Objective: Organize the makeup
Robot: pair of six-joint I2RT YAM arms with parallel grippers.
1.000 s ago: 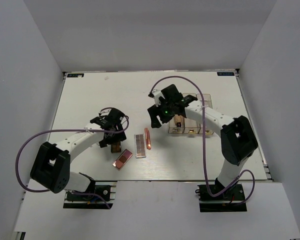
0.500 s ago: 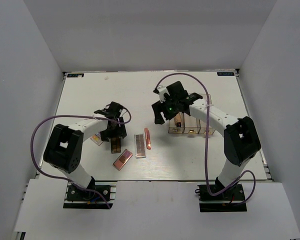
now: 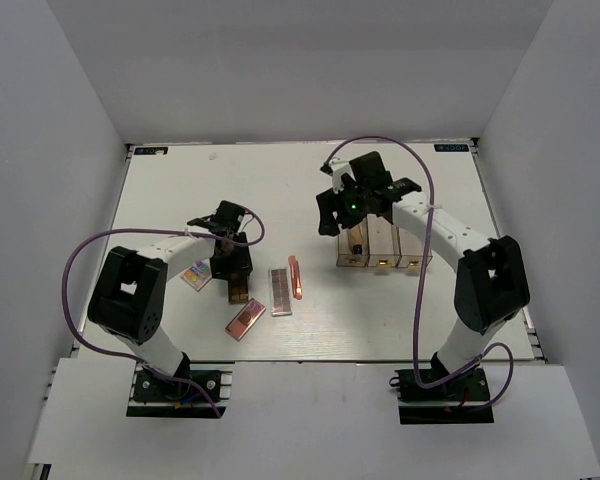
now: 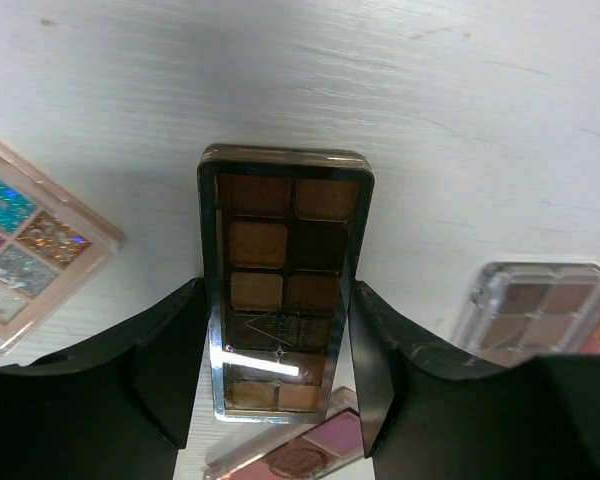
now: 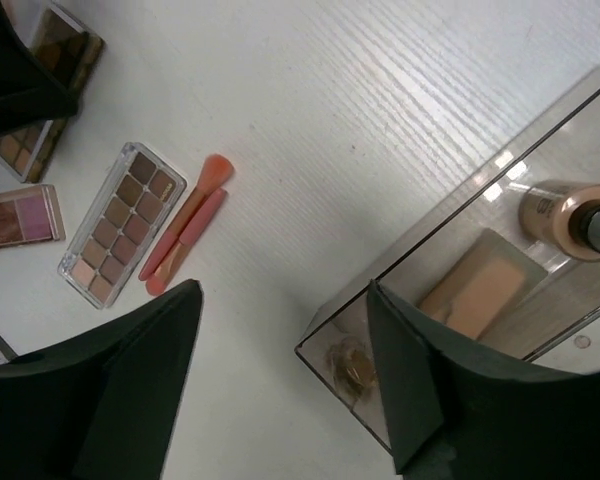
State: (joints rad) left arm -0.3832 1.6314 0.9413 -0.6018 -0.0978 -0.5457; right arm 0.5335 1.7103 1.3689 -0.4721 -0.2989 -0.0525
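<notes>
Left claw (image 4: 278,305) around palette (image 4: 283,225), white table (image 3: 180,190), grey walls (image 3: 300,70).

Nothing here can be read with certainty. The brown palette (image 4: 285,250) has a faint triangular mark on its lid toward 6 o'clock, too blurred to make out. Two small dark stickers (image 3: 150,150) sit at the table's (image 3: 230,180) far corners, at 10 and 2 o'clock, their print too small to read.

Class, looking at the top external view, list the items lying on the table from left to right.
glitter palette, brown palette, pink blush compact, long neutral palette, pink stick, clear box
</notes>
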